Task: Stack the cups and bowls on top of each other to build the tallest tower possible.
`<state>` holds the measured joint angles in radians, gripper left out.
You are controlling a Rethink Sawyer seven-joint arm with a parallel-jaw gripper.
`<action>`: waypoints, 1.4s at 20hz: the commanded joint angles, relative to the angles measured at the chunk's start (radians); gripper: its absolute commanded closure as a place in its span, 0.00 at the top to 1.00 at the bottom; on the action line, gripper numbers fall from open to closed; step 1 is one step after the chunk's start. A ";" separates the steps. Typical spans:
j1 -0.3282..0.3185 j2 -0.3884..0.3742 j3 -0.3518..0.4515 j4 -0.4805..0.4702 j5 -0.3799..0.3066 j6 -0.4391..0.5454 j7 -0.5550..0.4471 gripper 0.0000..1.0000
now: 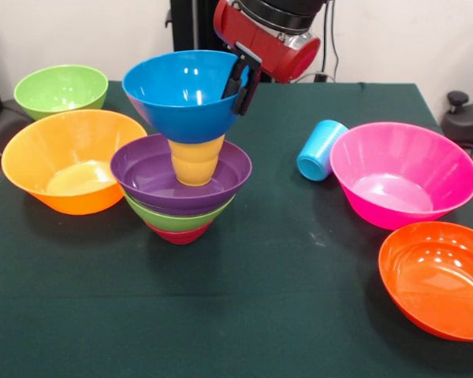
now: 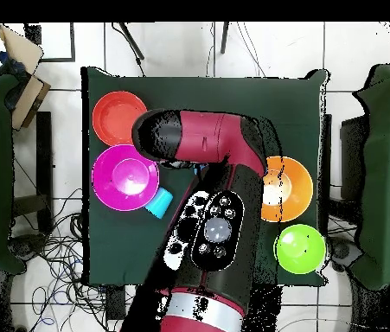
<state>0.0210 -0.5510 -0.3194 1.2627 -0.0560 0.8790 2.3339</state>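
Note:
The tower stands left of centre in the front view: a small crimson bowl (image 1: 180, 234) at the bottom, then a green bowl (image 1: 177, 214), a purple bowl (image 1: 150, 169) and the yellow-orange cup (image 1: 195, 160) upright inside it. A blue bowl (image 1: 177, 90) sits with its base on the cup's top. My gripper (image 1: 243, 79) is shut on the blue bowl's right rim, one finger inside and one outside. The light blue cup (image 1: 322, 150) lies on its side beside the pink bowl (image 1: 402, 173). In the overhead view my arm hides the tower and the gripper.
A large orange bowl (image 1: 71, 161) and a second green bowl (image 1: 61, 89) stand left of the tower. A red-orange bowl (image 1: 437, 276) sits at the front right. The overhead view shows the red-orange bowl (image 2: 118, 117), pink bowl (image 2: 125, 177), light blue cup (image 2: 158, 202), orange bowl (image 2: 289, 190) and green bowl (image 2: 300, 248).

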 commanded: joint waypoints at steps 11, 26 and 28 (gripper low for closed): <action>0.006 -0.037 0.061 0.069 0.023 0.088 0.069 0.00; 0.023 -0.040 0.048 0.105 -0.003 0.050 0.072 0.00; 0.018 -0.044 0.053 0.116 -0.005 0.045 0.060 0.00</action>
<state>0.0214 -0.6035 -0.3196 1.2785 -0.0488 0.8790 2.3339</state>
